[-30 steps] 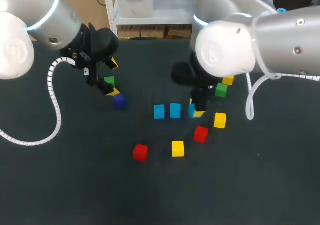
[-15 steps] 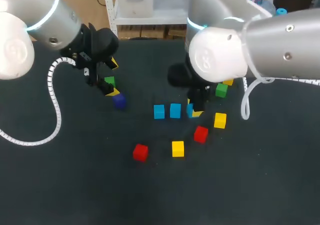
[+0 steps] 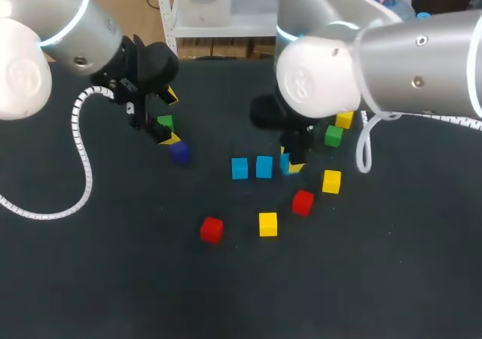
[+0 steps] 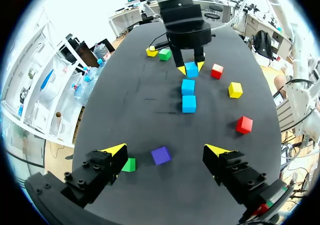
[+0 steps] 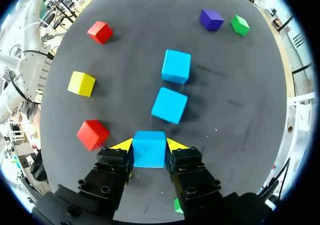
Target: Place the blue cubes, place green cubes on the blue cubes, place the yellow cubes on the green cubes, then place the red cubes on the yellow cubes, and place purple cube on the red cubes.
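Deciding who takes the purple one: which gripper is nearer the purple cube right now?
Left. The left gripper hangs open close over the purple cube, not touching it. The right gripper is well off across the table, shut on a blue cube.
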Controlling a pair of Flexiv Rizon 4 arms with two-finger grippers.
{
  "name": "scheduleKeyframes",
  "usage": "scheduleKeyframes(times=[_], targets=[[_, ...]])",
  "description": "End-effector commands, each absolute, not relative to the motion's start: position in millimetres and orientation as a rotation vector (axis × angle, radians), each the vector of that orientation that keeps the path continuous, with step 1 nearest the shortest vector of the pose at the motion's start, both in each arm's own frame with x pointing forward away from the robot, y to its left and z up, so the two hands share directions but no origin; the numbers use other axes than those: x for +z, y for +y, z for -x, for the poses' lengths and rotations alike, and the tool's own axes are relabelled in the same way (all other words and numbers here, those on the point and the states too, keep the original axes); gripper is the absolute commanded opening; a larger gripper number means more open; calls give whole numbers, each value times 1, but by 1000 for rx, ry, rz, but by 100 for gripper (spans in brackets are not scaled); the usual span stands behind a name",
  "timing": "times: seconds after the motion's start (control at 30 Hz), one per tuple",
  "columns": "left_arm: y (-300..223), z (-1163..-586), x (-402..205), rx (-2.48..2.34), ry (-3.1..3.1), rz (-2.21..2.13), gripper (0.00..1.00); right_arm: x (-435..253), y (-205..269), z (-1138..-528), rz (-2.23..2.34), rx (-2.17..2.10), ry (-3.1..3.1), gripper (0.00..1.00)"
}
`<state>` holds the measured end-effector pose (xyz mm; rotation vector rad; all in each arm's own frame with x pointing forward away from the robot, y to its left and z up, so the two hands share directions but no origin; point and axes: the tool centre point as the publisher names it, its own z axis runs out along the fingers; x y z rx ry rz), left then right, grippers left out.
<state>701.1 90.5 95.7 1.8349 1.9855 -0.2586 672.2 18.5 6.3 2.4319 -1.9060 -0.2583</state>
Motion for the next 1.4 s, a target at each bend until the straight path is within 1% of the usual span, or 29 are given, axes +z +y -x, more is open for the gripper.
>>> scheduleKeyframes(times=[0.03, 0.4, 0.7, 1.4], targets=[[91, -702, 95, -262, 1982, -1836, 100, 4, 22, -675, -2421, -262, -1922, 0], [91, -702, 95, -262, 1982, -1836, 100, -3, 27, -680, -2401, -251, -1952, 0], [91, -702, 95, -262, 1982, -1836, 100, -5, 20, -684, -2377, -244, -1962, 0], [91, -702, 95, -262, 1982, -1836, 100, -11, 21, -687, -2363, -255, -1970, 0]])
